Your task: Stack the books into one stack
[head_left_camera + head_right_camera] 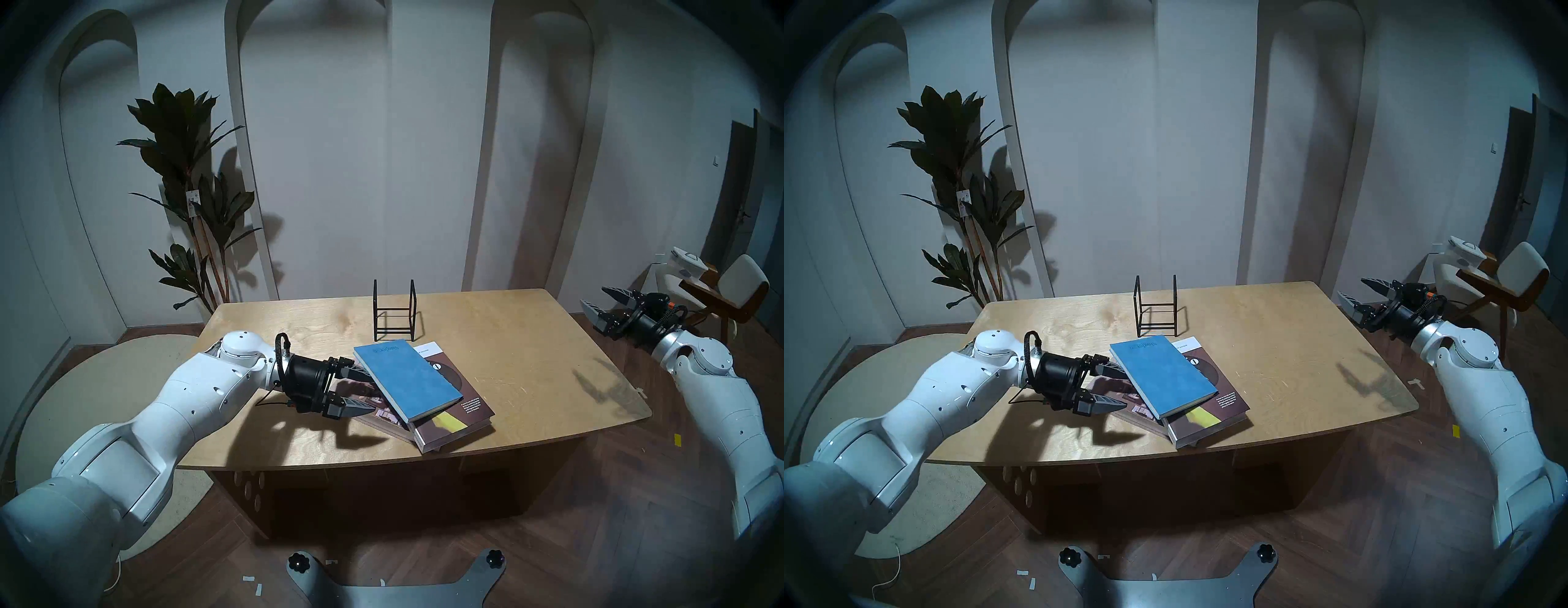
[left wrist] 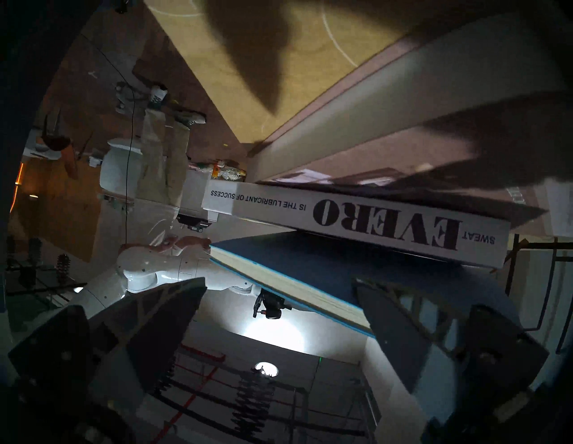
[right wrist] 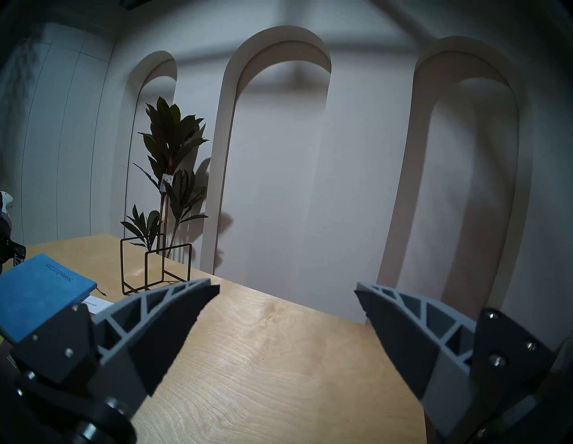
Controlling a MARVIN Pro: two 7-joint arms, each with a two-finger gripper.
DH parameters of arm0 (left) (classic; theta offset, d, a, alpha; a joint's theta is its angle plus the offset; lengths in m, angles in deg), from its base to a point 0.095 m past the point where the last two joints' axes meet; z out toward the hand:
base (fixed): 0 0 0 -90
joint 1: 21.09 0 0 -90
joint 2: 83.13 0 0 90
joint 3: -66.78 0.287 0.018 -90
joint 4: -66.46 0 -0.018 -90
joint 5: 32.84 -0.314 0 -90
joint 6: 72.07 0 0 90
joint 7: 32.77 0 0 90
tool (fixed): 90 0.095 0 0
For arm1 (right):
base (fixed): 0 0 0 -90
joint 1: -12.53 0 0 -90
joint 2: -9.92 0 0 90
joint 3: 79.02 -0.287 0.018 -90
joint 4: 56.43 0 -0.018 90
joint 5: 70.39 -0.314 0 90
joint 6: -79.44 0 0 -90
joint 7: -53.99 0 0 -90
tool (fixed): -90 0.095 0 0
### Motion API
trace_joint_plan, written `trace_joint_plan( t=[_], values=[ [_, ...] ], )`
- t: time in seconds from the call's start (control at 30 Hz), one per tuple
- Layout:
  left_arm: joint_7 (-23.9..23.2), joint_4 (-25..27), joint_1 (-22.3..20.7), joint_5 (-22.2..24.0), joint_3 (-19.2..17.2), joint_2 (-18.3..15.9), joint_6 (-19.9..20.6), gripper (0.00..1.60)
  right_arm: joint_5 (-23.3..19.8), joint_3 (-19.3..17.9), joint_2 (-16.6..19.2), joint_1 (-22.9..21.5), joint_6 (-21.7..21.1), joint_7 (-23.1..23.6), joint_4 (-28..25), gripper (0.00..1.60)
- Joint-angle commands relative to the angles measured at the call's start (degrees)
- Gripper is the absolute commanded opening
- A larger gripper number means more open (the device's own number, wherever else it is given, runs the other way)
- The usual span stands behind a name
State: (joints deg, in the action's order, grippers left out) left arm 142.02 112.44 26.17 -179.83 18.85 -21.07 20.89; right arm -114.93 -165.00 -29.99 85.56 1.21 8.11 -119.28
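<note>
Three books lie in an uneven stack near the table's front middle. The thin blue book (image 1: 407, 386) (image 1: 1161, 378) is on top, askew, overhanging to the left. Under it is the brown book (image 1: 462, 407) with the white "EVERO" spine (image 2: 372, 223). The large mauve-brown book (image 1: 373, 409) (image 2: 341, 105) is at the bottom. My left gripper (image 1: 360, 392) (image 1: 1115, 388) (image 2: 279, 285) is open at the stack's left side, holding nothing; its far finger reaches the blue book's (image 2: 310, 266) left edge. My right gripper (image 1: 602, 303) (image 1: 1356, 293) (image 3: 286, 288) hangs open and empty beyond the table's right edge.
A black wire rack (image 1: 393, 312) (image 3: 155, 266) stands empty at the back middle of the wooden table (image 1: 530, 339). A potted plant (image 1: 191, 191) is behind the table's left corner. A chair (image 1: 738, 288) stands near my right gripper.
</note>
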Motion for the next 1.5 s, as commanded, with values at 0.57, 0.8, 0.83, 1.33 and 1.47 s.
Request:
trace_joint_plan(
  t=[0.57,0.8,0.83,1.33,1.47],
  values=[
    [-1.9,-15.8,-13.2,-8.5,0.4,5.2,12.9,1.60,0.0,-0.3,-0.1,-1.3,0.9,0.3,0.0,1.60],
    [-5.2,-19.2,-16.3,-10.4,-1.6,4.2,13.2,1.60,0.0,-0.3,-0.1,-1.3,0.9,0.4,0.1,1.60],
    [-5.6,-19.8,-16.9,-10.5,-1.7,4.3,13.1,1.60,0.0,-0.3,-0.1,-1.3,0.9,0.4,0.1,1.60],
    [-12.1,-27.4,-23.1,2.6,-15.6,6.2,0.3,1.60,0.1,-0.2,-0.1,-1.3,0.8,0.5,0.2,1.60],
    [-15.0,-30.2,-24.7,8.1,-20.6,6.2,-4.9,1.60,0.1,-0.2,-0.1,-1.3,0.8,0.5,0.3,1.60]
  ],
)
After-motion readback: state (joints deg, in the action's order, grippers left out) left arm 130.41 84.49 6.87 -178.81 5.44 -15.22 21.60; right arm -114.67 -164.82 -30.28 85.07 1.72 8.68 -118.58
